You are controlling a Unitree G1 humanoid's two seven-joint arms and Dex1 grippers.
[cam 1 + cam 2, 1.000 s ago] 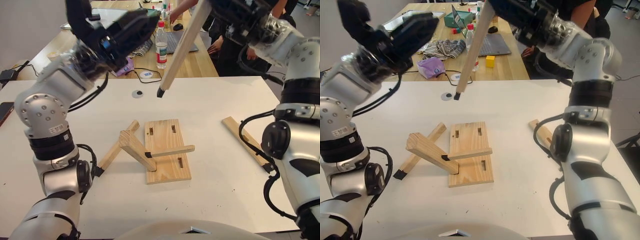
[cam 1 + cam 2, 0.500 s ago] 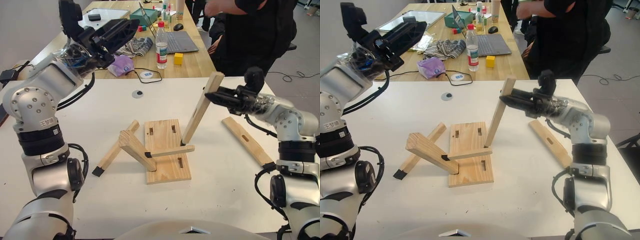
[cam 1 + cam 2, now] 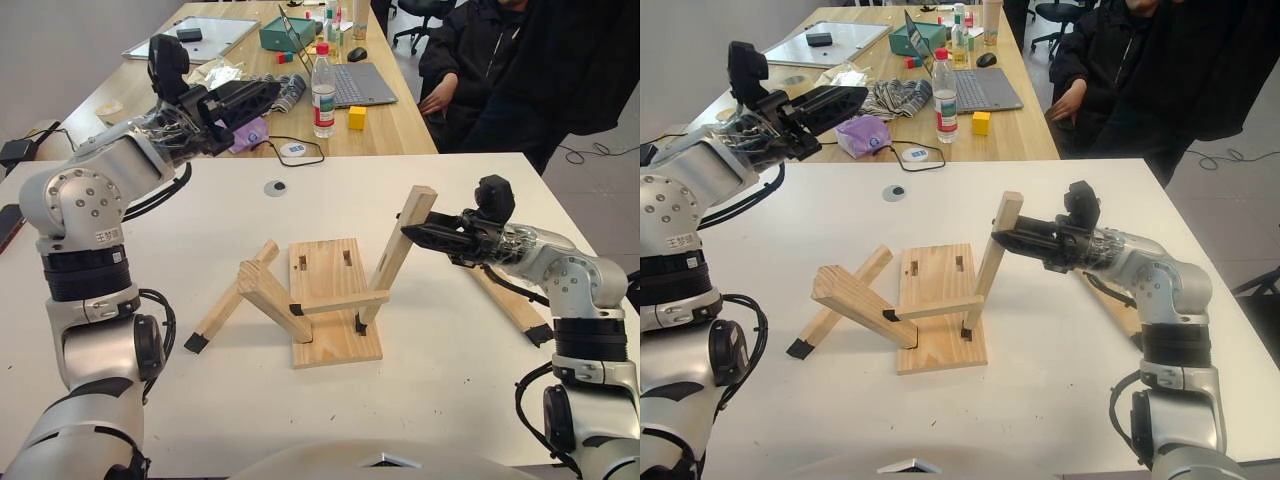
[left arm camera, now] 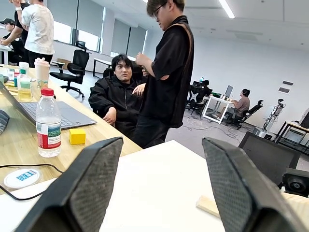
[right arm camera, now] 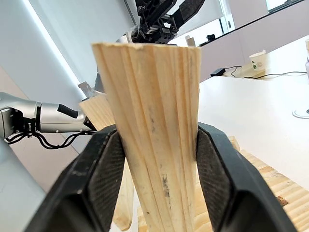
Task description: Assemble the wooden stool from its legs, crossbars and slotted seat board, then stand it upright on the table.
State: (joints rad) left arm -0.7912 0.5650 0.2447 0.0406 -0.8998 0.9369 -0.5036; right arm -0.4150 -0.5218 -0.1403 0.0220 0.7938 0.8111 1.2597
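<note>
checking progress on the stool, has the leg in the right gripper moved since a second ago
Yes. The leg came down from high beyond the seat board to the board's near right slot.

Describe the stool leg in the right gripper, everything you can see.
The leg is a pale, square-section wooden bar with a black cap on its lower end. It stands tilted, top leaning toward the robot's right, capped end on the seat board by a slot. The right gripper clamps its upper part; a crossbar end reaches it low down.

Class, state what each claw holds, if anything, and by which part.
The right claw grips a wooden leg near its upper end; the left claw is open and holds nothing.
</note>
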